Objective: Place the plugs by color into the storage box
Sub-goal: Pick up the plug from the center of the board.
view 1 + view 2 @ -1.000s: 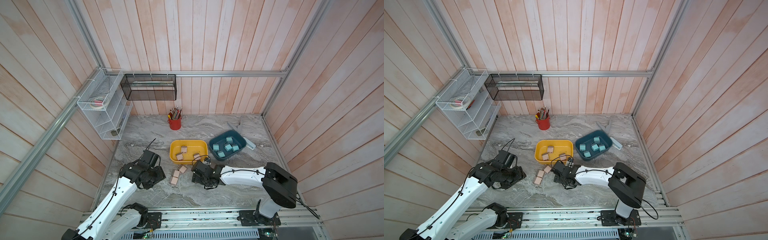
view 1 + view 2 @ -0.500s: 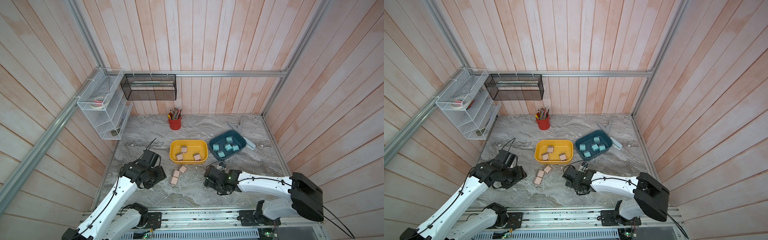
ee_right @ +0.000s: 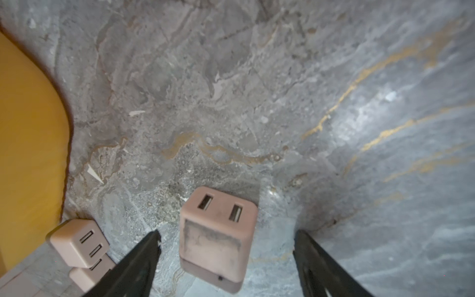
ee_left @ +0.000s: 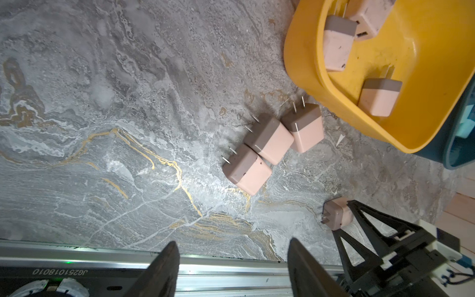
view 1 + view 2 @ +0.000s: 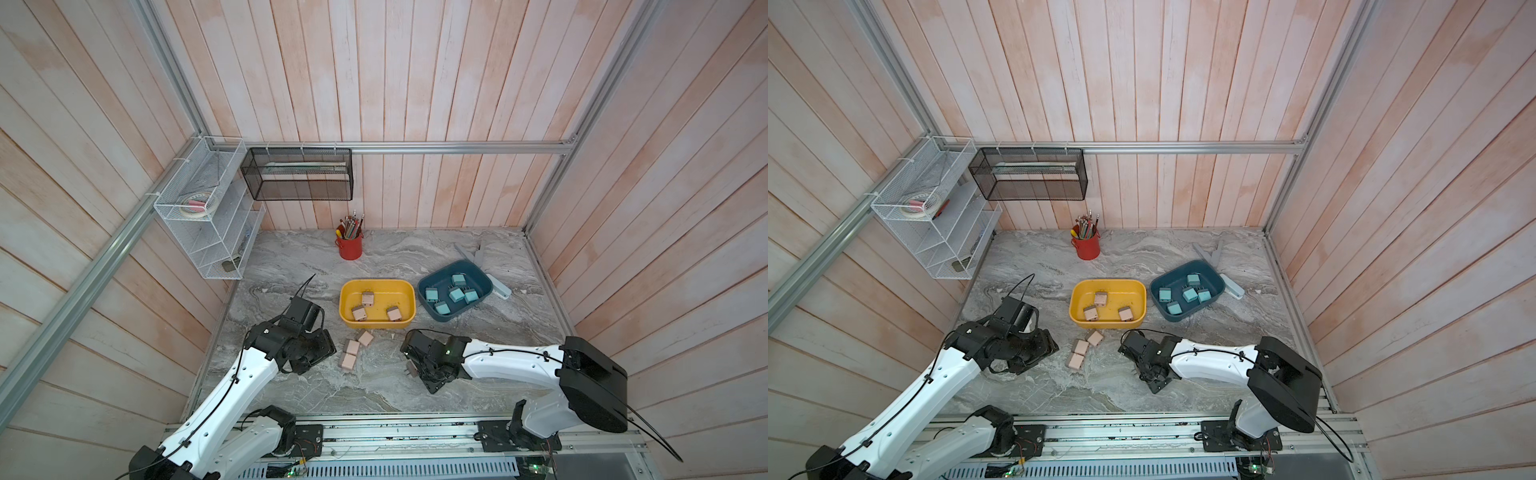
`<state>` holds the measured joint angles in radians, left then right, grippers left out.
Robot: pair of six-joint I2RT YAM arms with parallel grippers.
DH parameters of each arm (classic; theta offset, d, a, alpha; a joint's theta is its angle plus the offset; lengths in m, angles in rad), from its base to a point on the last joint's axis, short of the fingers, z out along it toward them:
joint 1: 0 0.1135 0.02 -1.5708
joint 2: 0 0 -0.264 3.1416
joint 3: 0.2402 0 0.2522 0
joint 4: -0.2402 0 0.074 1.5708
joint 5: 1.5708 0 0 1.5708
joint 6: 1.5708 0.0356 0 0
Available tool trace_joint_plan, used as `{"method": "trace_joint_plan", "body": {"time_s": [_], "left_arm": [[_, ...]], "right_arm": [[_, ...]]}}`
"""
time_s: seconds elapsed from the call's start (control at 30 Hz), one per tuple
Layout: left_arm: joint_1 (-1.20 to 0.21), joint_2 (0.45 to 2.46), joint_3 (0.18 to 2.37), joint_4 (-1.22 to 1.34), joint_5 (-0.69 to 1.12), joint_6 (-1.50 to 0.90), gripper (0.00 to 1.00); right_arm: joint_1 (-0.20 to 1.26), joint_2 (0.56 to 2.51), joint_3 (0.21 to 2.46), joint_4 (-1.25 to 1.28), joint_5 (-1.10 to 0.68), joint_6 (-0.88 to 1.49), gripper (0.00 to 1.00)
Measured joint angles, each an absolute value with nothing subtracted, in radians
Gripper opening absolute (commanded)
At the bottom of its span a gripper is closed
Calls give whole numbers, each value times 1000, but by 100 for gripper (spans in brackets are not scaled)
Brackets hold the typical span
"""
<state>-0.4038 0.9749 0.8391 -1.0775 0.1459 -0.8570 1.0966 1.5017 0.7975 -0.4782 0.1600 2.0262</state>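
The grey counter [image 5: 291, 266] carries two bins side by side. A yellow bin [image 5: 376, 325] has three pink plugs [image 5: 368, 298] lying in it, and a blue bin [image 5: 451, 318] has five teal plugs [image 5: 456, 294]. I can see no teal ones lying loose, so the sorting looks well along, with only pink left to do.

The right pincer [image 3: 228, 233] is down low in front of the bins. Its fingers are spread wide on either side of a lone pink plug [image 3: 214, 239] that lies on the counter. The right wrist view shows a gap on both sides, so nothing is gripped yet. The left pincer [image 4: 233, 242] hangs over the counter on the other side, fingers partly apart and empty. It faces three more pink plugs [image 5: 352, 347] clustered just in front of the yellow bin, touching one another.

The step in hand, I'd say, is the pick of that lone plug. Next it calls for closing squarely on the flat sides, lifting clear and carrying the plug over the yellow rim without clipping the trio. The plug is small and smooth, so an off-centre squeeze could spin it away.
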Motion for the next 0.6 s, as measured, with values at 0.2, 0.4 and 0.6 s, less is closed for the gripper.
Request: {"method": "trace_joint_plan", "body": {"time_s": [0.2, 0.4, 0.6], "left_arm": [[-404, 980, 830, -1072, 153, -849, 69], [-404, 991, 824, -1058, 154, -834, 69], [-402, 992, 817, -1053, 155, -827, 69]], "right_arm": [[1071, 1528, 804, -458, 102, 2067, 68], [1068, 1561, 825, -448, 62, 2080, 46], [1066, 1553, 813, -427, 51, 2084, 33]]}}
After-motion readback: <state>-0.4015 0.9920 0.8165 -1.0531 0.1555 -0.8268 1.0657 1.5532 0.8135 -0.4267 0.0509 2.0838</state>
